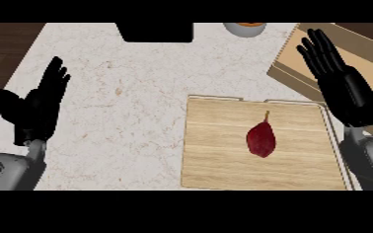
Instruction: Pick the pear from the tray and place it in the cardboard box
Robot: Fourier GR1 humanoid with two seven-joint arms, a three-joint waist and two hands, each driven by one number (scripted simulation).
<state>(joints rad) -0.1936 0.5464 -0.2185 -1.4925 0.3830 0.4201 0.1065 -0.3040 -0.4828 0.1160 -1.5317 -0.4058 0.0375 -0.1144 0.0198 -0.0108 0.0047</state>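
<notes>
a: what's the biggest thing here?

b: the counter point(124, 103), pale speckled stone, filling most of the view, with a strip of dark wood showing along its far left edge.

a: and next?

b: the tray point(218, 168), a light wooden board with a thin raised rim, lying flat on the near right part of the counter. then the cardboard box point(291, 69) at the far right, set at an angle, partly hidden behind the right hand, just beyond the tray's far right corner.

a: the hands?

b: the right hand point(339, 84) stands over the right edge, above the box and the tray's right side, fingers straight and slightly spread, pointing to the far side, holding nothing. the left hand point(40, 106) rests at the left edge of the counter, fingers up and straight, close together, also holding nothing.

a: anything else on the far side?

b: a black block point(155, 32) at the far edge near the middle, cut off by the view, and right of it a small grey bowl point(244, 29) with something orange in it, also cut off.

a: and the pear?

b: the pear point(261, 138) is dark red, lying on its side on the tray, a little right of the tray's middle, stem pointing far. neither hand touches it; the right hand is the nearer one, off to its right.
</notes>
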